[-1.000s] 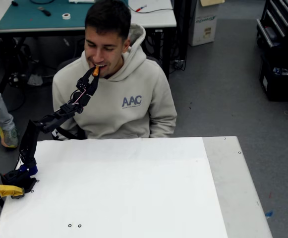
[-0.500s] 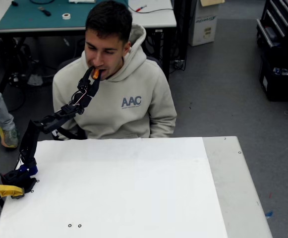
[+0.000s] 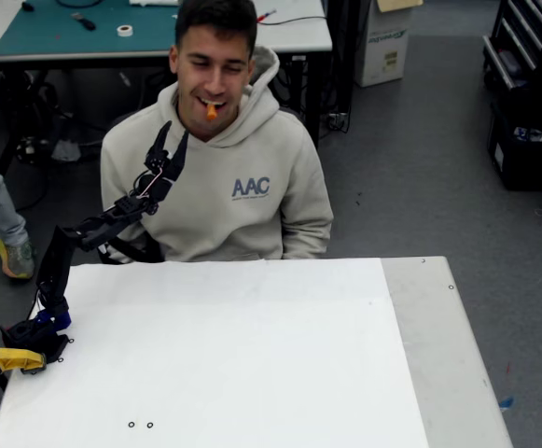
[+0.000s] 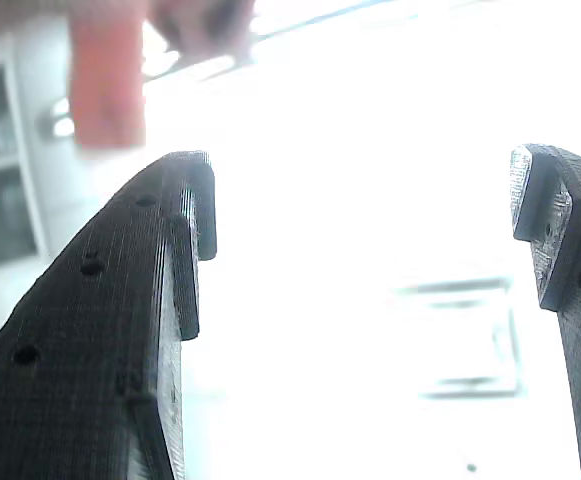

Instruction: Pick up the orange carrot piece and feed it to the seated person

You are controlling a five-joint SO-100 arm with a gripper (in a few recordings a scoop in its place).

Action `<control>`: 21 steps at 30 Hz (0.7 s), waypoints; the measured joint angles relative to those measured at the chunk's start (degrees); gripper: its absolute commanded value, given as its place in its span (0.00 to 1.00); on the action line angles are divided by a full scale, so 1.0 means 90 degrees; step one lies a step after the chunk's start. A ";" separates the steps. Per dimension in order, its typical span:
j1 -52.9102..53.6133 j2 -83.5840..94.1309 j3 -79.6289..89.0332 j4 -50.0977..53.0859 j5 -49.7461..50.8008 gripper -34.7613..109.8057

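Small bright orange carrot piece (image 3: 211, 111) held between the lips of the seated person in a beige hooded sweatshirt (image 3: 243, 177), black two-finger gripper (image 3: 174, 137) just below his chin, fingers spread apart and empty, above the white table (image 3: 252, 355).

Free room and obstacles around the raised arm

In the fixed view the gripper (image 3: 173, 138) is held with jaws spread, just left of and below the orange carrot piece (image 3: 211, 111), with a small gap between; the seated person (image 3: 216, 182) blocks passage farther right. The white table (image 3: 233, 355) is bare, apart from the yellow clamp (image 3: 7, 358) at its near left edge.
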 measured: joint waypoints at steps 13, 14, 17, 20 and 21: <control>0.1807 -0.0029 0.0000 0.0039 0.0635 0.22; 0.1816 -0.0029 0.0000 0.0039 0.0869 0.23; 0.1865 -0.0029 0.0000 0.0039 0.1787 0.24; 0.1934 -0.0029 0.0000 0.0039 0.2998 0.23; 0.1934 -0.0029 0.0029 0.0039 0.3428 0.23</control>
